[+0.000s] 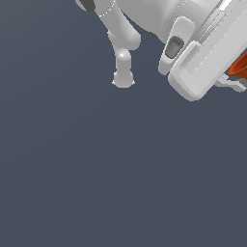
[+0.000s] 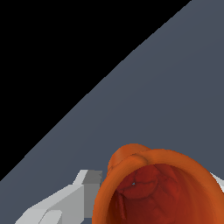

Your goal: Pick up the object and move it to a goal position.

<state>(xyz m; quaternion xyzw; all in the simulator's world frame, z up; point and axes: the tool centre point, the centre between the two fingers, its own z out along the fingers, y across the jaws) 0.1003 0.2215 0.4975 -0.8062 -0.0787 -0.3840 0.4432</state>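
i read the small orange-red cup-like cylinder (image 2: 162, 188) as clasped between the fingers (image 2: 65, 203) of my white two-finger gripper (image 1: 237, 79) at the exterior view's right edge, tilted mouth-toward-wrist, presumably for carrying to the goal.

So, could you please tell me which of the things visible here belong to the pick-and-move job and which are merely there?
Belongs to the job:
- orange-red cup, at the exterior view's right edge
- gripper, one finger beside the cup; jaws' state unclear

Just there:
- grey floor
- robot arm links
No other loose objects show.
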